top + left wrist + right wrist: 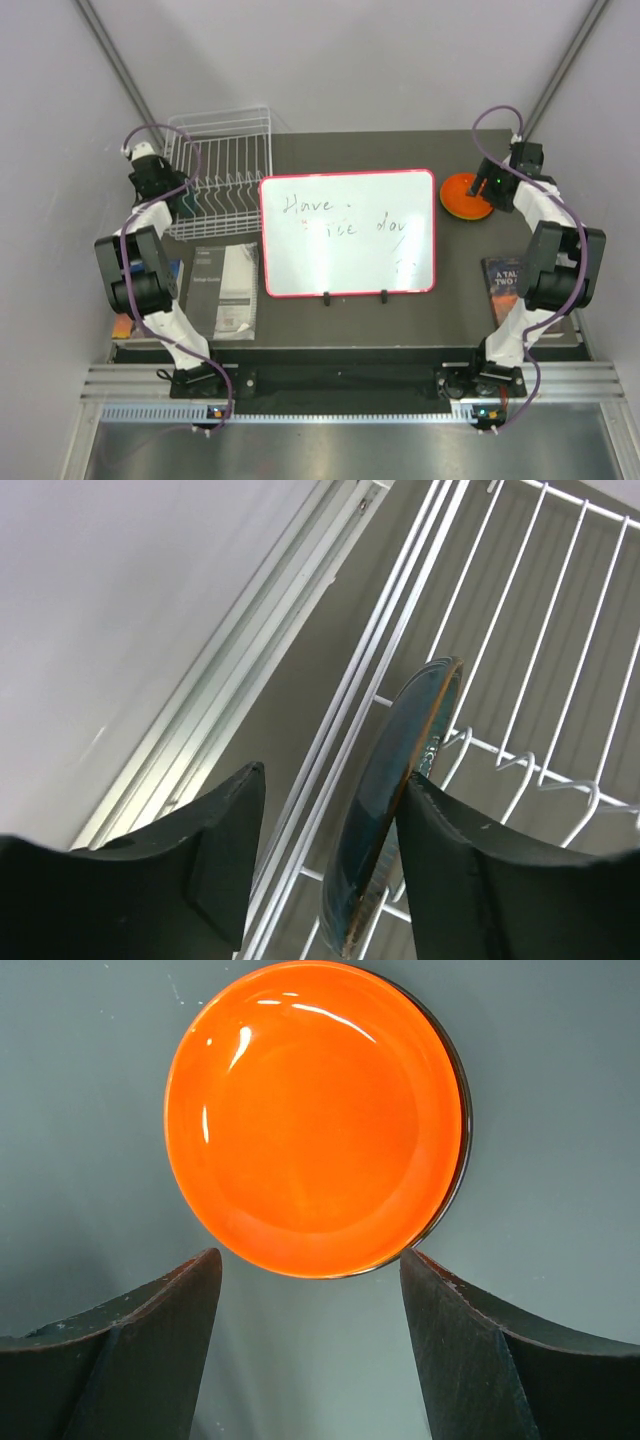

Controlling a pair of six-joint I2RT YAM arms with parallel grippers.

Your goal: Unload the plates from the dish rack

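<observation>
setting: robotics lab test cell. evidence: plain pale enclosure walls (350, 60) braced by diagonal metal struts (115, 55); dark table (380, 150) inside; slotted aluminium rail (340, 385) along its near edge, with cabled left arm (140, 280) and right arm (550, 270) bolted there; handwritten whiteboard (348, 232) propped up; printed leaflet (235, 290); book (500, 275) at the right edge.

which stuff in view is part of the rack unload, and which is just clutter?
Job:
- dish rack
- teal-blue plate, on edge in the rack, between the open left gripper's fingers
- orange plate, flat on the table below the open right gripper

Clutter:
- whiteboard with handwriting
- pamphlets near the rack
- book at the right edge
</observation>
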